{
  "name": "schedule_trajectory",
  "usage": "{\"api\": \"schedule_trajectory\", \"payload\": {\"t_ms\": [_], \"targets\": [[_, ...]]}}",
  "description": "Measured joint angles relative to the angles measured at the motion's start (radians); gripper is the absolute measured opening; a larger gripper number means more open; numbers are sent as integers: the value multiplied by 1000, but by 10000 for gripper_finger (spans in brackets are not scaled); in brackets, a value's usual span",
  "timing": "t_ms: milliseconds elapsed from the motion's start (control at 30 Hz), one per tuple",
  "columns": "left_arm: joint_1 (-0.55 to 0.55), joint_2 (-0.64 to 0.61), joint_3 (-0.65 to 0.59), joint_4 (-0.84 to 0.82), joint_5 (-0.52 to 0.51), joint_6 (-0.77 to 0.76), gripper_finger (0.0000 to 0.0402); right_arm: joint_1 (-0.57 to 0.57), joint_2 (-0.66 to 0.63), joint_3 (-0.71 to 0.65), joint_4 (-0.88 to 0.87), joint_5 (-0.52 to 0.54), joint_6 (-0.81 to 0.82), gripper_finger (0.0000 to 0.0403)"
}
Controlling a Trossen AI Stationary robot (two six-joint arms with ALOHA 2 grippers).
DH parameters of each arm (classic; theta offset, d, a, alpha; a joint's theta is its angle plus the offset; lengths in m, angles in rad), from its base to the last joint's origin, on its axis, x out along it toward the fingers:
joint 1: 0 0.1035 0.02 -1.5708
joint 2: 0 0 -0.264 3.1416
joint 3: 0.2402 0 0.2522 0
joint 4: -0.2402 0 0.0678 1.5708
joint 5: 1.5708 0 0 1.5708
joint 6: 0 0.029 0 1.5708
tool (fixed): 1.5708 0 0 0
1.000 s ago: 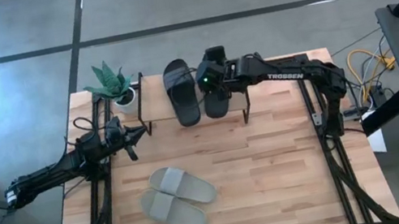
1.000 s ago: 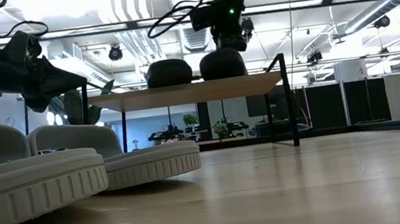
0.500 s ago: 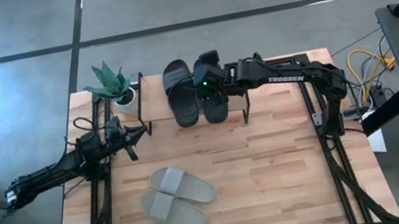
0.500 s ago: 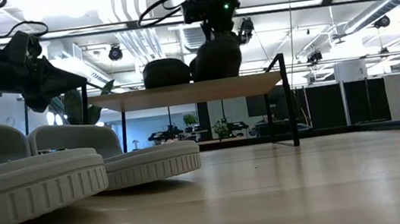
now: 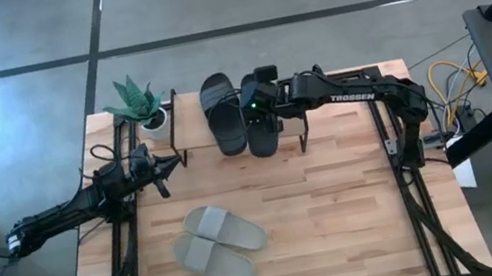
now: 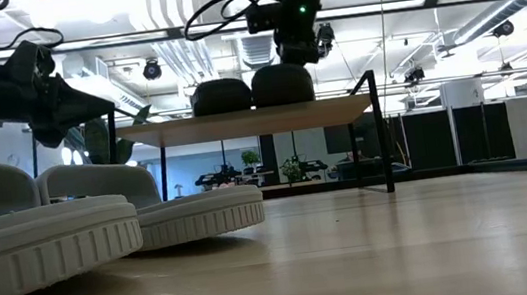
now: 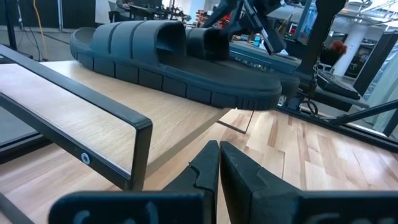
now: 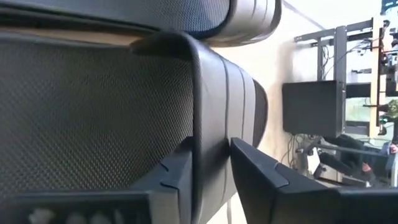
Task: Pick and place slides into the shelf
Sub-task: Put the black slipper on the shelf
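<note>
Sitting on low wooden-top shelf [image 5: 195, 149] w/ black legs: both matte black slides [image 5: 222, 112]. Right gripper [image 5: 259, 101] releasing 2nd's strap; left gripper [image 5: 163, 171] closed, idling nr left edge. Waiting mid-table: light grey pair [image 5: 218, 243].

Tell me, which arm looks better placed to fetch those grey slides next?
Probably the left. Its tool waits shut at the table's left side, empty, nearer the grey slides. The right tool is over the shelf, its fingers around the strap of a black slide.
</note>
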Motion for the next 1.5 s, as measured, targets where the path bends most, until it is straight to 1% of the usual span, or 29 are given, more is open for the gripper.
{"api": "schedule_trajectory", "payload": {"t_ms": [200,433,633,733,767,800,833,900,967,1000,1033,1167,1333,1400,1500], "targets": [[0,-1,0,0,0,0,0,10,-1,-1,-29,8,30,122],[0,1,0,0,0,0,0,42,-11,13,-39,16,48,139],[0,1,0,0,0,0,0,67,-43,49,-95,16,148,141],[0,0,0,0,0,0,0,76,-49,84,-191,-3,241,141],[0,0,0,0,0,0,0,78,-49,99,-232,-33,292,141],[0,0,0,0,0,0,0,78,-50,116,-274,-86,352,141],[0,0,0,0,0,0,0,78,-51,132,-318,-162,418,139],[0,1,0,0,0,0,0,77,-52,154,-379,-357,578,135],[0,0,0,0,0,0,0,79,-53,160,-388,-528,750,129],[0,0,0,1,0,0,0,90,-52,160,-389,-587,826,124],[0,1,0,0,0,0,0,102,-52,160,-387,-621,889,119],[0,1,0,0,0,0,0,168,-53,138,-372,-639,1035,88],[0,1,0,0,0,0,0,229,-52,89,-364,-636,1160,22],[0,0,0,0,0,0,0,247,-52,73,-345,-592,1197,13],[0,0,0,0,0,0,0,257,-52,45,-273,-523,1227,11]]}}
